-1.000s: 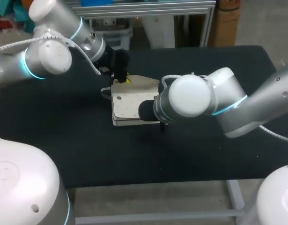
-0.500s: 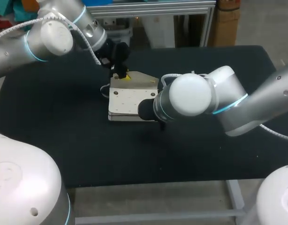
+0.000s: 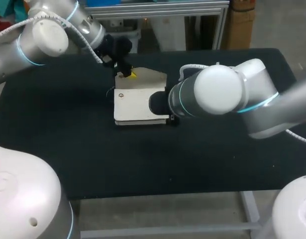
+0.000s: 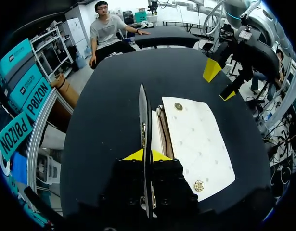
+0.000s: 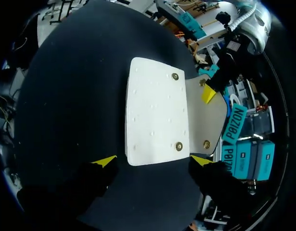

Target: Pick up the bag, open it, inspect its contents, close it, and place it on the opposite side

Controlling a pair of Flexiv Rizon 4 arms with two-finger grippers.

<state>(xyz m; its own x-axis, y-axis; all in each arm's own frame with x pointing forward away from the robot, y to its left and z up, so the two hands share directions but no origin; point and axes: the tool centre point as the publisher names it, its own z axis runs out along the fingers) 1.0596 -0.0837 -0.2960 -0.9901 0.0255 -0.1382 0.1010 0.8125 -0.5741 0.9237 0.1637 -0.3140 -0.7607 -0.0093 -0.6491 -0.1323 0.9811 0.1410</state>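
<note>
A white bag (image 3: 138,103) with brass snaps lies flat on the black table (image 3: 68,144). Its flap (image 3: 150,79) stands up at the far end. My left gripper (image 3: 126,74) is shut on that flap; in the left wrist view the flap (image 4: 144,120) runs edge-on between the yellow tips of this gripper (image 4: 147,155), beside the bag's body (image 4: 198,144). My right gripper (image 5: 153,161) hovers open over the near edge of the bag (image 5: 155,113), its fingers spread less wide than the bag. In the head view my right wrist (image 3: 165,104) hides those fingers.
The black table extends well beyond the bag on both sides and towards the front edge (image 3: 157,195). My two arms meet over the table's middle, the left one from the far left, the right one from the right.
My right gripper has opened and let go of the bag's near edge, and its arm has risen. The left gripper moved a little farther back, still on the flap.
</note>
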